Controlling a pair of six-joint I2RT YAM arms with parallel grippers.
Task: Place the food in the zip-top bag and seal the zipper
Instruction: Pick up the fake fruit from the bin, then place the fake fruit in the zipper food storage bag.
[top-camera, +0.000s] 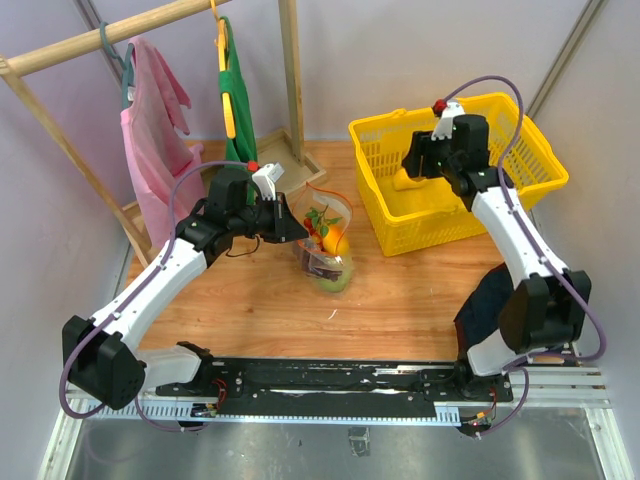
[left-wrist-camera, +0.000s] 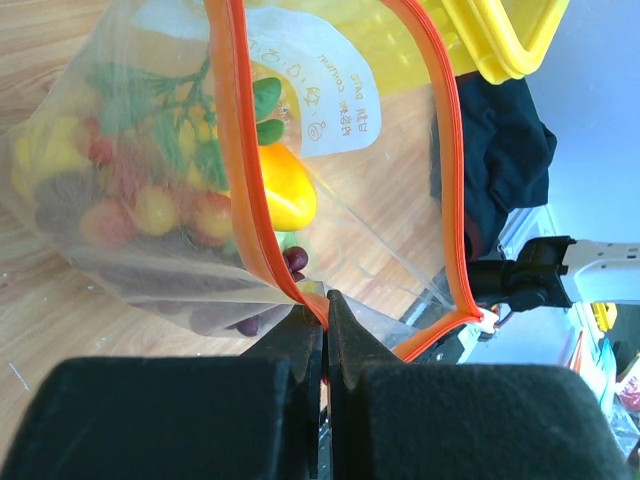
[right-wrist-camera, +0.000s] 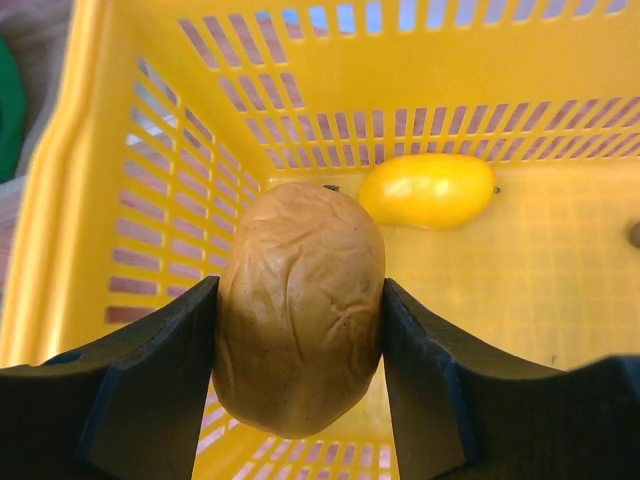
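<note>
Now the right gripper (top-camera: 418, 165), clamped on a brown food piece (right-wrist-camera: 300, 300), hangs well right of the zip-top bag (top-camera: 335, 225), whose open zipper (left-wrist-camera: 243, 170) the left gripper (left-wrist-camera: 325, 325) pinches.

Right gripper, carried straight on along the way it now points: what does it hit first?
Holding the wrinkled brown potato-like piece, the right gripper points down into the yellow plastic basket. The basket's floor comes first, likely just beside the yellow oval fruit, though depth is unclear.
</note>
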